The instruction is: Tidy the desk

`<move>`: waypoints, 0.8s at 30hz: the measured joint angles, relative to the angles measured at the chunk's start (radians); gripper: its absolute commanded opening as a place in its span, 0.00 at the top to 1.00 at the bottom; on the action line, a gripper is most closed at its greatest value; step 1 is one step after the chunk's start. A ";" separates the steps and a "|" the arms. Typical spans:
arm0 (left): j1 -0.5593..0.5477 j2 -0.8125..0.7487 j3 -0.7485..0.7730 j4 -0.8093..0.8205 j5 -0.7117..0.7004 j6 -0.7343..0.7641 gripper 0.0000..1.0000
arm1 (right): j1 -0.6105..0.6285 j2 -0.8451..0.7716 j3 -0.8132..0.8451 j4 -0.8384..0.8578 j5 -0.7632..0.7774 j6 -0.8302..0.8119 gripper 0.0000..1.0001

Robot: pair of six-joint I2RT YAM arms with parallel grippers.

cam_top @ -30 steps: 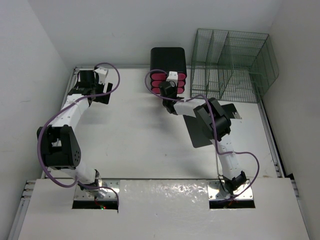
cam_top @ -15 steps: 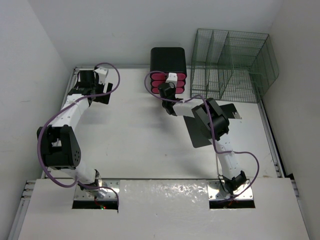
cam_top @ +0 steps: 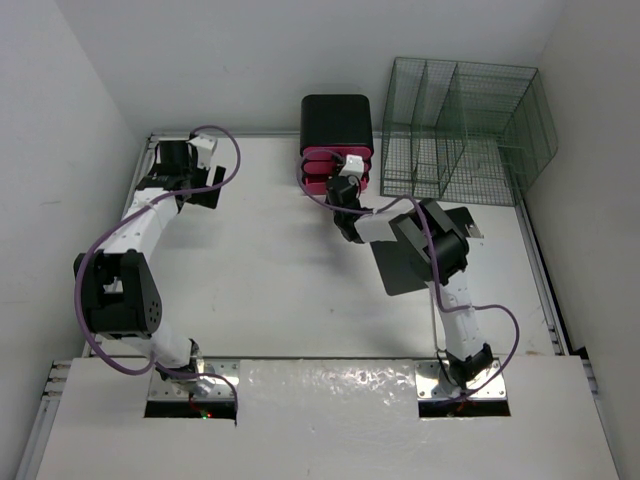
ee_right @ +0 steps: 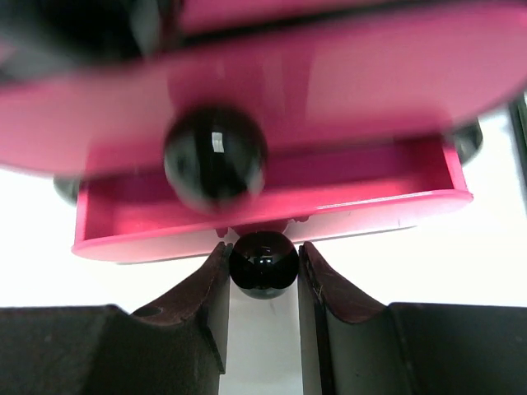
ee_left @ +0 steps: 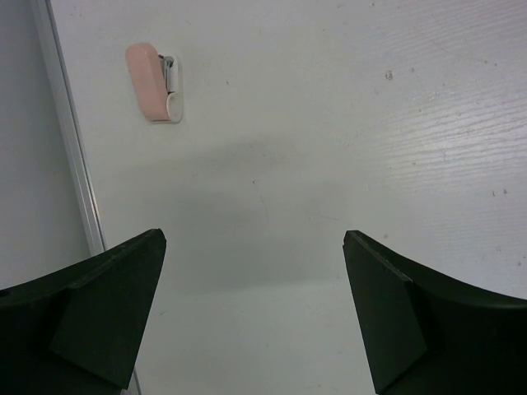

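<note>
A black drawer unit [cam_top: 337,120] with pink drawers [cam_top: 318,172] stands at the back of the white desk [cam_top: 260,280]. My right gripper [cam_top: 345,188] reaches to its front. In the right wrist view, the right gripper [ee_right: 263,255] is shut on the black ball knob [ee_right: 263,265] of the lowest pink drawer [ee_right: 272,202], which stands pulled out a little. Another black knob [ee_right: 214,156] sits blurred above it. My left gripper [cam_top: 190,185] hovers at the far left corner. It stands open [ee_left: 255,247] over bare desk, short of a small pink and white object [ee_left: 154,82].
A green wire mesh organiser [cam_top: 460,130] stands at the back right, beside the drawer unit. A flat black sheet [cam_top: 400,262] lies under the right arm. A grey rail [ee_left: 70,156] runs along the desk's left edge, close to the left gripper.
The right gripper's jaws have narrowed onto the drawer knob, and its wrist has shifted slightly right and nearer. The left arm has not moved.
</note>
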 measured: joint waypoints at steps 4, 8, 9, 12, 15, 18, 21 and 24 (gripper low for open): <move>0.011 0.023 0.003 0.000 0.000 0.000 0.12 | 0.020 -0.064 -0.111 0.019 -0.014 0.024 1.00; 0.027 0.054 0.003 -0.002 0.000 0.000 0.12 | 0.038 -0.108 -0.193 0.023 -0.023 0.068 1.00; 0.032 0.060 0.003 -0.002 0.000 0.000 0.12 | 0.041 -0.114 -0.203 0.021 -0.023 0.079 1.00; 0.044 0.069 0.003 -0.006 -0.001 0.000 0.12 | 0.042 -0.127 -0.220 0.019 -0.033 0.106 1.00; 0.057 0.082 0.014 -0.011 -0.001 0.000 0.11 | 0.042 -0.143 -0.241 0.015 -0.049 0.126 0.93; 0.079 0.113 0.053 -0.022 -0.002 0.001 0.11 | 0.048 -0.167 -0.268 0.005 -0.056 0.139 0.66; 0.098 0.174 0.130 -0.042 -0.010 0.003 0.09 | 0.052 -0.188 -0.273 -0.043 -0.077 0.146 0.50; 0.108 0.256 0.240 -0.067 -0.020 0.004 0.07 | 0.055 -0.212 -0.312 -0.068 -0.103 0.140 0.43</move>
